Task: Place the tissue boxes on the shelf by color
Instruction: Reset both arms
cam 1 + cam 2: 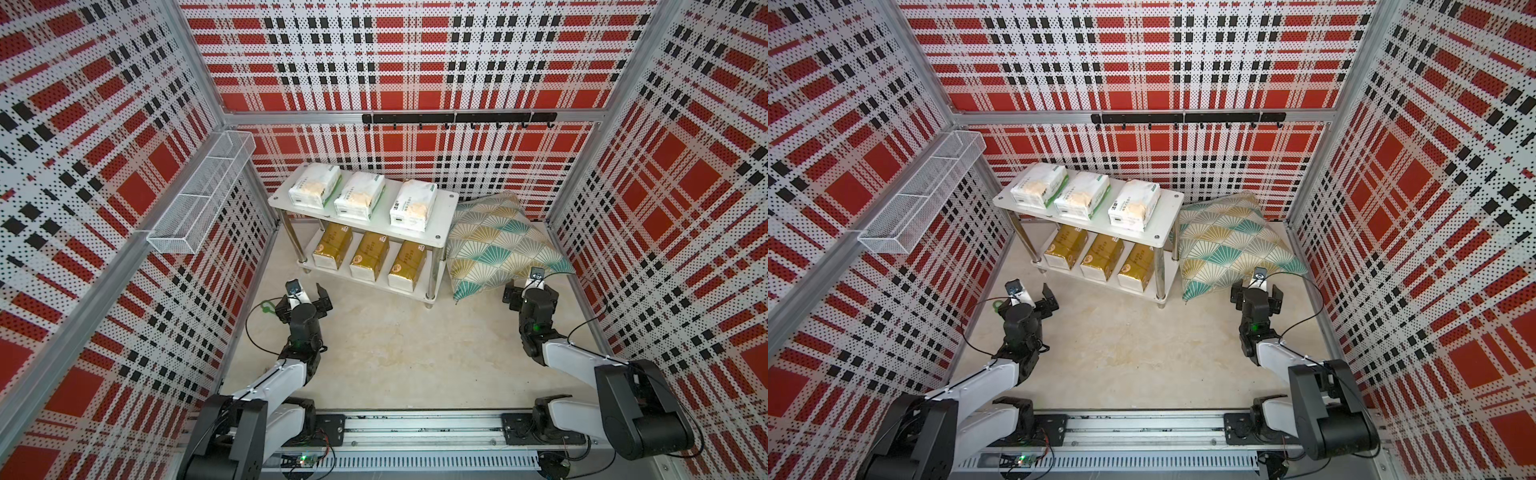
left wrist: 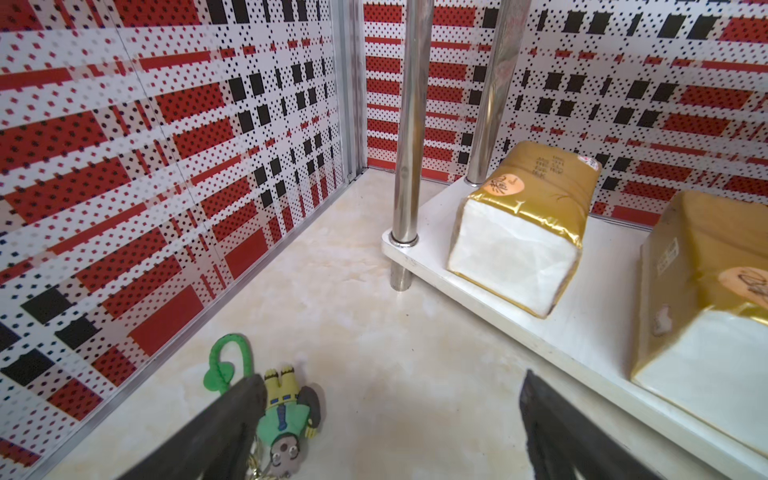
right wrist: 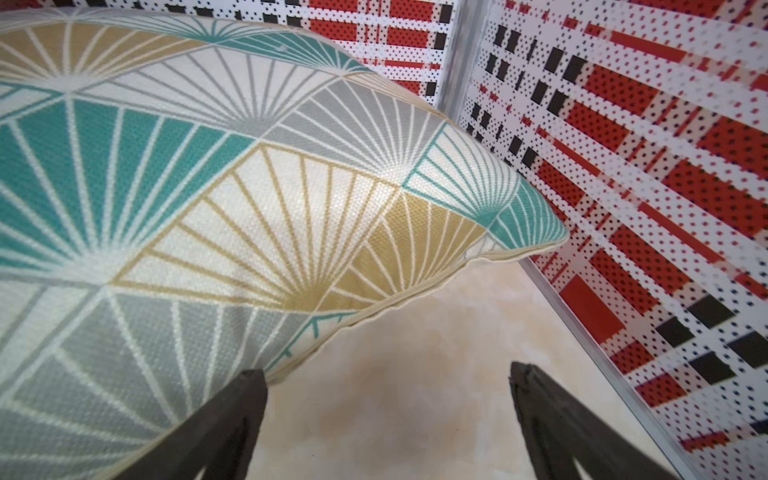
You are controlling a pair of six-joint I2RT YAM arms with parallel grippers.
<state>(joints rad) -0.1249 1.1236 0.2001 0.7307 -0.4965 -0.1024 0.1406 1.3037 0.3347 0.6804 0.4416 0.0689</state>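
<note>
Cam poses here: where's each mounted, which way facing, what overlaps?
Top views: high above the base rail, looking down at shelf, pillow, both arms.
Left wrist: on left arm, low, facing shelf's lower board and gold packs; open fingers of left gripper show.
Right wrist: on right arm, facing pillow; open fingers of right gripper show.
Shared: top views also show gold packs and pillow.

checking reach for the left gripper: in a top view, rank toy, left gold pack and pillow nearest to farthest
1. toy, on the floor right beside the left gripper, toward the side wall
2. left gold pack, ahead on the lower board of the shelf
3. pillow, across the floor, beyond the shelf's other end
</note>
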